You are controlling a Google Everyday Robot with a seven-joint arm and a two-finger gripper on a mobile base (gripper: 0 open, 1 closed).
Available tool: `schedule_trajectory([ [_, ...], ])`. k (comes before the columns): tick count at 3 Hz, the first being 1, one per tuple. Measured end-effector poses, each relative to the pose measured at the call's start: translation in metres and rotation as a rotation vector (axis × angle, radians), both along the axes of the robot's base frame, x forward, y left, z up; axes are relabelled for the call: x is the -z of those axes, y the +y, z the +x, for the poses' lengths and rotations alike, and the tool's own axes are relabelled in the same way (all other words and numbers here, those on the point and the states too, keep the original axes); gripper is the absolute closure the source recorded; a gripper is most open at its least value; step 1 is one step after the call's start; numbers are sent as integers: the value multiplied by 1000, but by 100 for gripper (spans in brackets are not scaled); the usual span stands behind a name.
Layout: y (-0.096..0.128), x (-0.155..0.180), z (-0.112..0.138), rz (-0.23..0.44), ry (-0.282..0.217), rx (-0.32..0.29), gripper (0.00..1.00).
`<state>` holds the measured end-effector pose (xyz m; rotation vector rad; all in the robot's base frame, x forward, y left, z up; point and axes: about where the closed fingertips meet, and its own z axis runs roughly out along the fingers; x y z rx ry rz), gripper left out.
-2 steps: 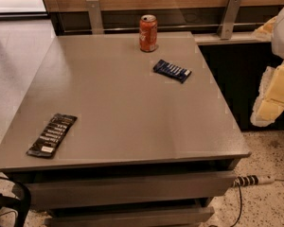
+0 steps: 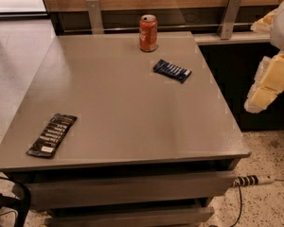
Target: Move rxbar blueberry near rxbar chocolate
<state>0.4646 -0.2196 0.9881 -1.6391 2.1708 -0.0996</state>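
The rxbar blueberry [image 2: 172, 71], a short dark blue wrapper with white lettering, lies flat on the grey table [image 2: 128, 112] at the back right, just right of and in front of the can. The rxbar chocolate [image 2: 52, 135], a long black wrapper with rows of white text, lies near the table's front left corner. The two bars are far apart. My gripper [image 2: 267, 84], white and yellowish, hangs at the right edge of the view, off the table's right side and apart from both bars.
An orange soda can [image 2: 148, 32] stands upright at the table's back edge. A wooden wall panel with two metal brackets [image 2: 230, 14] runs behind. A white power strip [image 2: 253, 179] lies on the floor at the front right. Black cables [image 2: 9, 202] sit at the lower left.
My arm at the right edge has shifted slightly. The bars and the can have not moved.
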Motion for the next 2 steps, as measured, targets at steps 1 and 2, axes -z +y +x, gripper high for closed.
schedule_trajectory([
  [1, -10, -1, 47, 135, -74, 19, 0],
  [2, -8, 8, 101, 333, -157, 32, 0],
])
